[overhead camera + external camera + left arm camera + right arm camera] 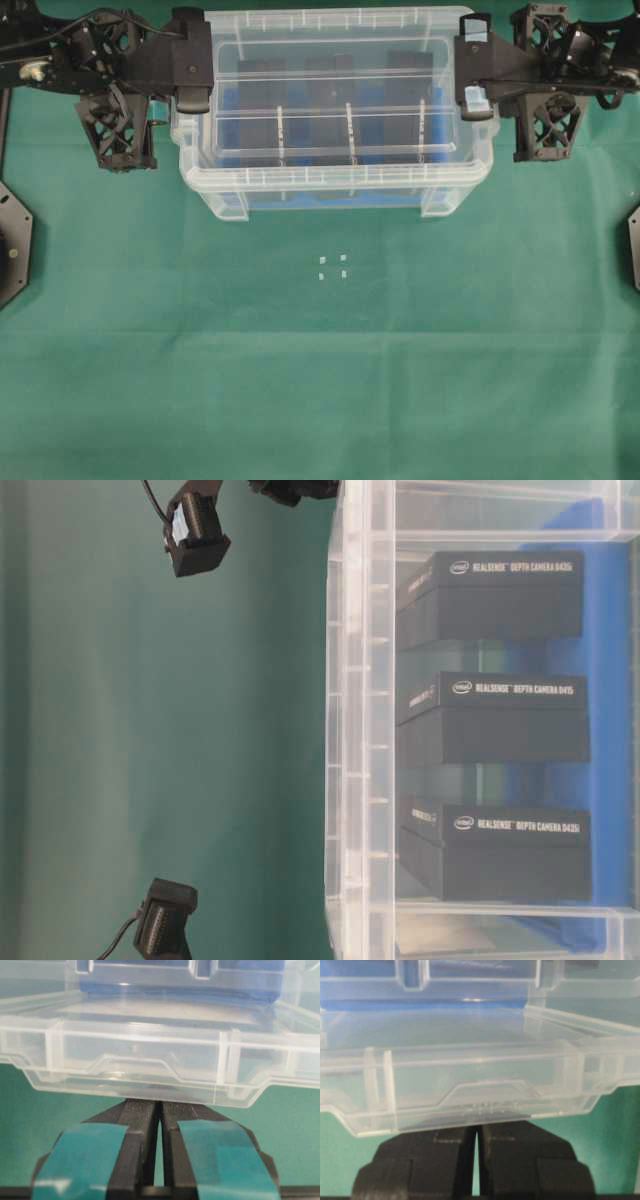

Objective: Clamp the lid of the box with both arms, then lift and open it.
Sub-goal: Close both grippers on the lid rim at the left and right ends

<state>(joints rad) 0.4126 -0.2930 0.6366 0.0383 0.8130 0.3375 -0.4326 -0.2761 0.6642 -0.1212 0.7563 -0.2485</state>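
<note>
My left gripper [160, 1110] presses against the short left edge of the lid [330, 95] from outside, teal-taped fingers [82, 1160] nearly pressed together with only a sliver of gap; my right gripper [477, 1132] presses against the opposite short edge the same way. In both wrist views the clear rim sits just at my fingertips, so my hold looks shallow. The lid still sits on the box [335, 185], which stands at the far middle of the green worktop [320, 380], with three black blocks [495, 720] on its blue insert [605, 720].

What worries me most is slip. Smooth plastic caught only at the tips could slide out of one side if my two arms do not travel together, and the lid would then swing down on the other grip or drop onto the box rim. Pulling my arms apart would strip both holds; pushing them inward would bow the thin panel until it pops free. Tilting it open too quickly could twist it out of my fingers. The lid is still on the box rim, so a corner might also catch there and drag the box along.
</note>
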